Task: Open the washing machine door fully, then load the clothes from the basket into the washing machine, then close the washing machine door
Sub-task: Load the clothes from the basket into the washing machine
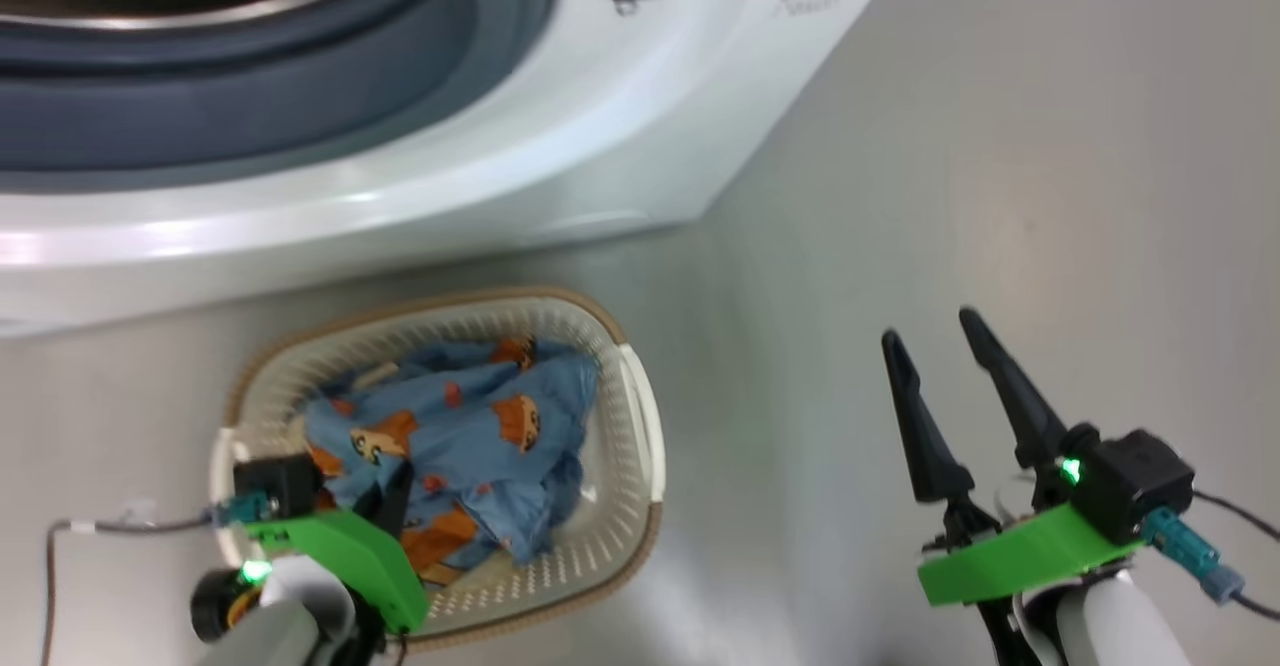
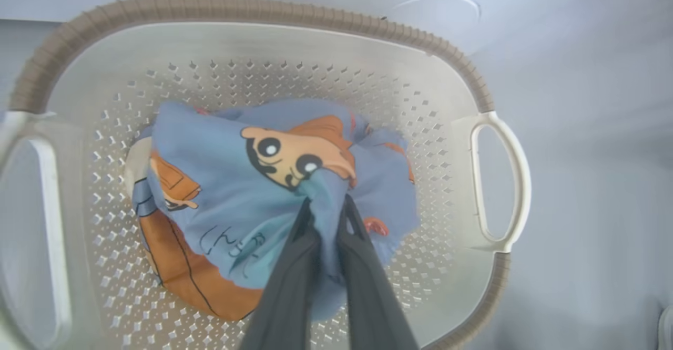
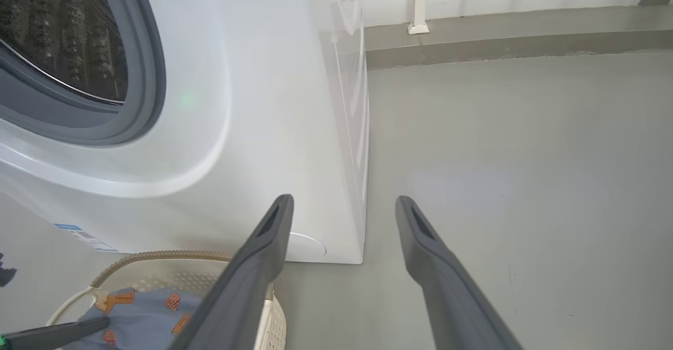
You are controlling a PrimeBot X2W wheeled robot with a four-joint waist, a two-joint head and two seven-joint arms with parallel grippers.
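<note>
The washing machine [image 1: 640,146] stands with its mouth uncovered, the grey gasket [image 1: 250,96] and steel drum [image 3: 58,29] showing; the washing machine door is out of view. On the floor in front sits the cream basket [image 1: 640,426] with the clothes [image 1: 470,426], light blue fabric with orange prints. My left gripper [image 1: 392,498] reaches down into the basket. In the left wrist view it [image 2: 326,203] is shut on a bunched fold of the blue clothes [image 2: 226,182]. My right gripper [image 1: 930,331] hangs open and empty above the floor, right of the basket [image 3: 157,271].
Grey floor [image 1: 1000,196] stretches to the right of the machine. A low kerb and white railing [image 3: 473,29] run along the far side. The machine's right side panel [image 3: 347,129] stands close to my right gripper [image 3: 344,203].
</note>
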